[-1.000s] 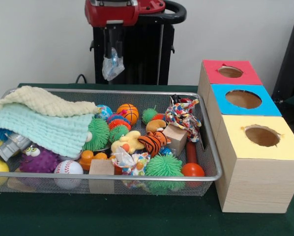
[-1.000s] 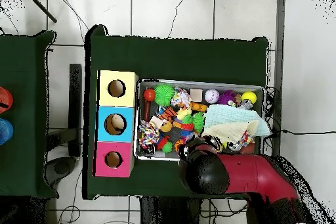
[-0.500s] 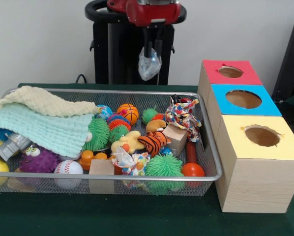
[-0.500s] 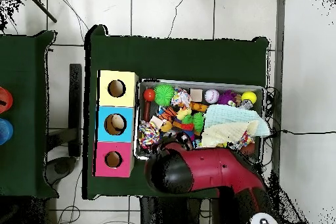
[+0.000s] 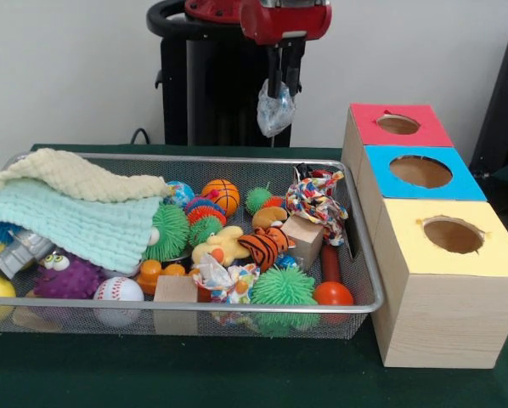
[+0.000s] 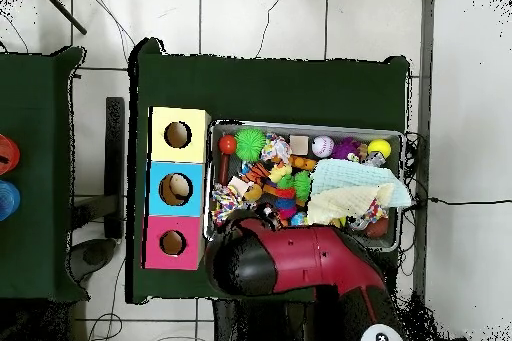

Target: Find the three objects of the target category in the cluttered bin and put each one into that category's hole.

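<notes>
My gripper (image 5: pixel 281 88) hangs high over the wire bin's (image 5: pixel 237 159) back rim, shut on a crumpled clear plastic piece (image 5: pixel 275 110) that dangles below the fingers. It is left of the red box (image 5: pixel 398 125) and still apart from it. In the overhead view the red arm head (image 6: pixel 245 262) covers the gripper, sitting at the bin's (image 6: pixel 300 125) lower left corner beside the red box (image 6: pixel 172 243). The blue box (image 5: pixel 420 172) and yellow box (image 5: pixel 452 234) follow in a row, each with a round hole.
The bin holds a green and yellow blanket (image 5: pixel 76 208), spiky balls (image 5: pixel 284 287), a tiger toy (image 5: pixel 262 245), a rope toy (image 5: pixel 316 200), wooden blocks (image 5: pixel 176 289), a baseball (image 5: pixel 118 291) and a basketball (image 5: pixel 221 195). A black pedestal (image 5: pixel 220 93) stands behind.
The gripper has carried the clear plastic piece rightward in the front view, from over the bin's middle toward the red box. The bin's contents have not moved.
</notes>
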`<state>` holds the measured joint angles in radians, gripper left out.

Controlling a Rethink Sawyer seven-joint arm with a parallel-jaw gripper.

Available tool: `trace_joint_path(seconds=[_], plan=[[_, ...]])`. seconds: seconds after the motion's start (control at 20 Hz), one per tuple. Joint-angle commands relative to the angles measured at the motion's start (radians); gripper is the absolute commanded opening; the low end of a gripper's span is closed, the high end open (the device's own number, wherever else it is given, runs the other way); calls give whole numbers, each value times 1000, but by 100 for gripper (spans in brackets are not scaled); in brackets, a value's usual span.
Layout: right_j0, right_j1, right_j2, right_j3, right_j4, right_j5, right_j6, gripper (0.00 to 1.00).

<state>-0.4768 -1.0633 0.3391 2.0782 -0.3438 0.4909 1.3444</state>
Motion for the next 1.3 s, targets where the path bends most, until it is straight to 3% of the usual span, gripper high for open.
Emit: trace_joint_path(seconds=[0.05, 0.4, 0.95, 1.3], plan=[[-7, 27, -51, -46, 52, -48, 214, 0], [26, 27, -75, -43, 68, -97, 241, 0], [129, 34, -117, -87, 134, -84, 261, 0], [152, 38, -129, -101, 163, -78, 243, 0]])
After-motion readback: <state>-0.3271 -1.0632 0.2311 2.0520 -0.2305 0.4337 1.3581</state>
